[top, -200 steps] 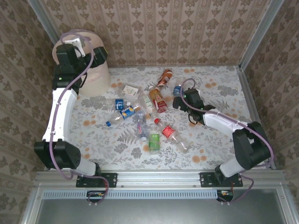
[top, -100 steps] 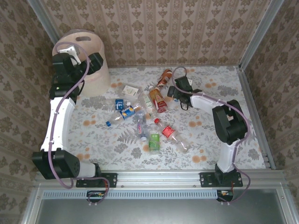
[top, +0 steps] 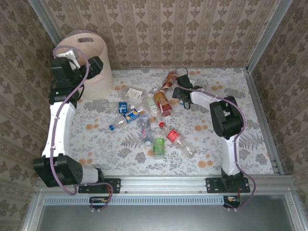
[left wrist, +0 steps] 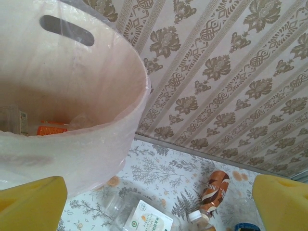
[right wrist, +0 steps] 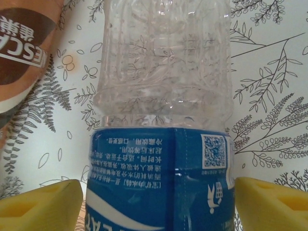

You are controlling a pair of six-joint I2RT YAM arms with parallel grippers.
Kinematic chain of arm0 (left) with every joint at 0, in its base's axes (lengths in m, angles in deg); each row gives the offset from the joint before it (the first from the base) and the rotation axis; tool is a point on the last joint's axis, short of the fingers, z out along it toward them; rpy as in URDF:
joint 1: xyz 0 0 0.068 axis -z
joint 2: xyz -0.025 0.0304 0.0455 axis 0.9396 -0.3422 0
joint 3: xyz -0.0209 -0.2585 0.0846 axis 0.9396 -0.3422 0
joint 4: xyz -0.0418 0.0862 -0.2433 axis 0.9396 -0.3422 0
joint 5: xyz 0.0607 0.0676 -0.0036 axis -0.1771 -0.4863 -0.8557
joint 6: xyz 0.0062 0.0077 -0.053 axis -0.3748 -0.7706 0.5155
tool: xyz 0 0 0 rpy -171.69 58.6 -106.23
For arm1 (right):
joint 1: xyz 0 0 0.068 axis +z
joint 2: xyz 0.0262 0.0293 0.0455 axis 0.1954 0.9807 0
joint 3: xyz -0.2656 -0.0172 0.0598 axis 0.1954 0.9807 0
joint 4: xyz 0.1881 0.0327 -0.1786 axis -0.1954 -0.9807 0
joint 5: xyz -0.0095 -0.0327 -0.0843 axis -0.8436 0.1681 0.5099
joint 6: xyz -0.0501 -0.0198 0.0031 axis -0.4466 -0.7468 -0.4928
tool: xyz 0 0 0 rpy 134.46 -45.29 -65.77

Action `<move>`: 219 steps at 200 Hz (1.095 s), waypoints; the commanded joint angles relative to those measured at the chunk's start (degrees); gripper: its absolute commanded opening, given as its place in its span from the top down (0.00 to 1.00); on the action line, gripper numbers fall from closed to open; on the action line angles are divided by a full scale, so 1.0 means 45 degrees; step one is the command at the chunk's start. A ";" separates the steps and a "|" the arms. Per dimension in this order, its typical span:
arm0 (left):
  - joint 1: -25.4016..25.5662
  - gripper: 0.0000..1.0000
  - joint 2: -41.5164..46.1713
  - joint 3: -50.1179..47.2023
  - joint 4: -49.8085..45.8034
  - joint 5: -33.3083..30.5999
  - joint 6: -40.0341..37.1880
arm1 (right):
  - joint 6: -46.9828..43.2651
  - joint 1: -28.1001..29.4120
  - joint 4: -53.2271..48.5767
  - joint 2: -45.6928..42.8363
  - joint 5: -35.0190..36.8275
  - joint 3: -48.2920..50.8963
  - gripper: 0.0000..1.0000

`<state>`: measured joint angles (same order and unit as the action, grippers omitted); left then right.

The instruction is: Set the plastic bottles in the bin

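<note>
The left gripper (left wrist: 156, 202) is hanging beside the rim of the bin (left wrist: 139, 82), its yellow fingers (left wrist: 31, 202) spreading wide and holding nothing. The bin is standing at the far left corner of the table (top: 216, 149), and an orange-labelled item (left wrist: 50, 129) is lying inside it. The right gripper (right wrist: 159, 202) is straddling a blue-labelled bottle (right wrist: 161, 115) at the far middle of the table, with one finger sitting at each side of the label. Whether they are pressing on it, I cannot tell. A brown Nescafé bottle (right wrist: 24, 53) is lying just beside it. The other plastic bottles (top: 156, 144) are lying scattered across the middle of the table.
</note>
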<state>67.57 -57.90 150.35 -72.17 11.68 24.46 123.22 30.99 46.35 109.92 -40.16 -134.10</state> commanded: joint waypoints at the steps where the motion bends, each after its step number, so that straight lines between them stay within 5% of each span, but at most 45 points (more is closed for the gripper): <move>1: -0.0147 0.00 0.0420 -0.0203 0.0097 0.0184 0.0083 | -0.0350 -0.0085 -0.0580 0.0282 0.0367 -0.0411 0.20; 74: 0.0130 0.00 0.0192 -0.0397 0.0583 0.1369 0.0629 | -0.1676 -0.0065 0.1730 -0.1844 0.0489 0.2197 0.46; 149: 0.2003 0.00 -0.0485 -0.0293 0.1460 0.2566 0.0760 | -0.3405 0.0750 0.6160 -0.6957 -0.0470 0.7821 0.53; 219: 0.4145 0.00 -0.1376 -0.0807 0.2780 0.3516 0.1346 | -0.3340 0.1425 0.7645 -0.9164 -0.2979 0.9379 0.58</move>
<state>83.29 -62.58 148.05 -63.67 24.53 29.05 108.97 36.33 75.61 72.02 -47.00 -92.98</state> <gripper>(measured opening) 0.999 0.618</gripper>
